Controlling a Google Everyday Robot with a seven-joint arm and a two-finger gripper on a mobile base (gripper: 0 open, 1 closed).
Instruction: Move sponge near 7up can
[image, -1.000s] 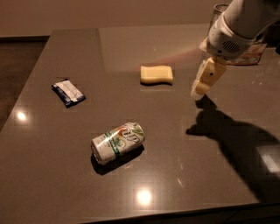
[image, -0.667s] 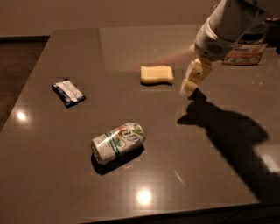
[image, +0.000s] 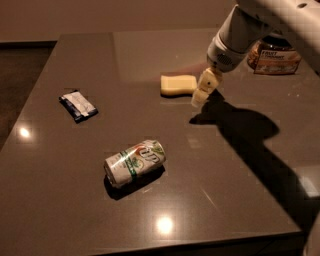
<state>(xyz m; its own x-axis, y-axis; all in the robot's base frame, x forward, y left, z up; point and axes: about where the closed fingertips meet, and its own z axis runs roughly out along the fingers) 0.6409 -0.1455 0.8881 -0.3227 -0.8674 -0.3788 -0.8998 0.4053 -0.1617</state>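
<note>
sponge (image: 178, 84) lies lengthwise left-right, tool (image: 202, 91) just beside its right end, grip unclear.

The 7up can (image: 135, 162), lower centre, shows "7up". The jar (image: 274, 56) at upper right, behind the gripper (image: 199, 100), reads "FRUIT".

A dark, glossy table (image: 60, 200) carries four things. Seen from its middle, the sponge (image: 177, 84) lies flat at 12 o'clock and the can (image: 135, 162) lies on its side at 7 o'clock. A packet (image: 78, 105) lies flat at 10 o'clock, and a jar (image: 274, 56) stands upright at 2 o'clock, near the far edge. All four are well apart. The can is at 7 o'clock from the sponge. The gripper (image: 205, 89) hangs over the table just beside the sponge, at 4 o'clock from it, and its shadow falls on the top toward 4 o'clock
</note>
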